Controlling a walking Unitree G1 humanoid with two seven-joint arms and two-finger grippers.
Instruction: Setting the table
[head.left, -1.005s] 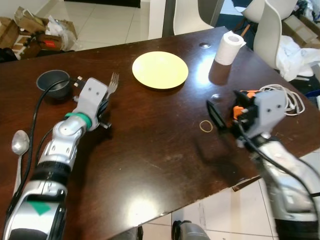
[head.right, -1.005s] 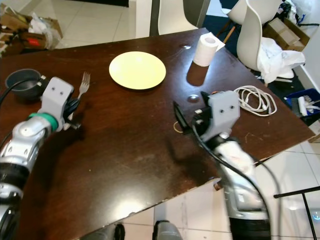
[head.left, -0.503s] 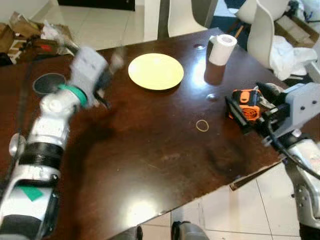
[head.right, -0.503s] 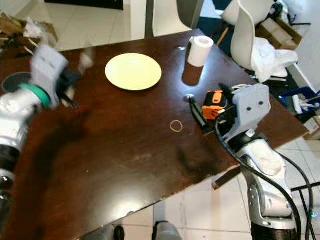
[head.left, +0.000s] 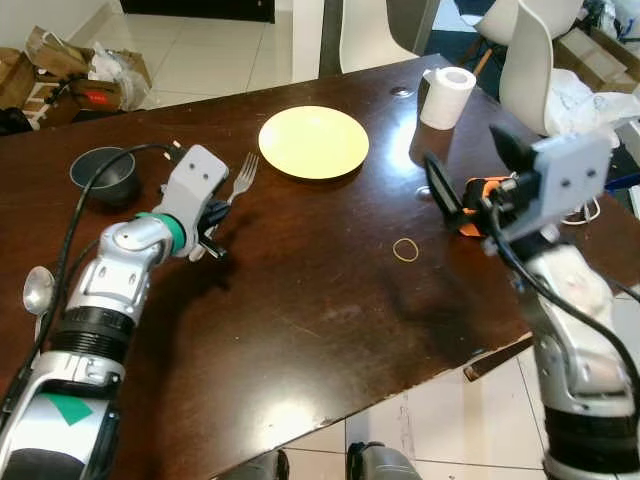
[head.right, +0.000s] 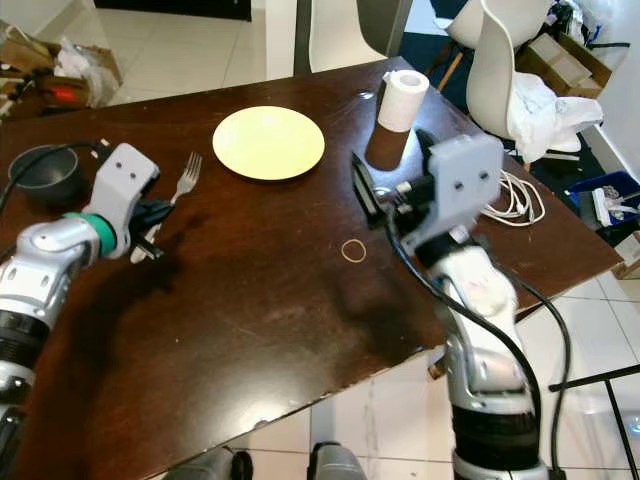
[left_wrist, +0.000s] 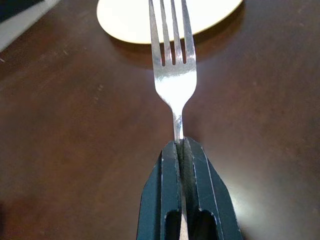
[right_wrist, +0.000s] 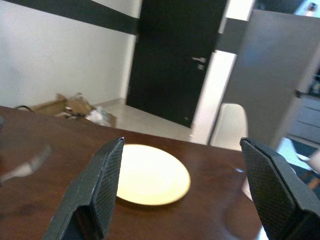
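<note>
A yellow plate lies at the far middle of the dark wooden table. My left gripper is shut on the handle of a silver fork, just left of the plate. In the left wrist view the fork sticks out from the gripper, tines toward the plate. My right gripper is open and raised over the table's right side, facing the plate. A dark bowl sits at the far left, and a spoon lies near the left edge.
A toilet roll stands at the far right of the table. A rubber band lies mid-table, with an orange object below my right gripper. White cable is coiled at the right edge. White chairs stand behind.
My left arm swung up and came back down, bringing the fork closer to the plate's left side. My right gripper rose and turned toward the plate, still open.
</note>
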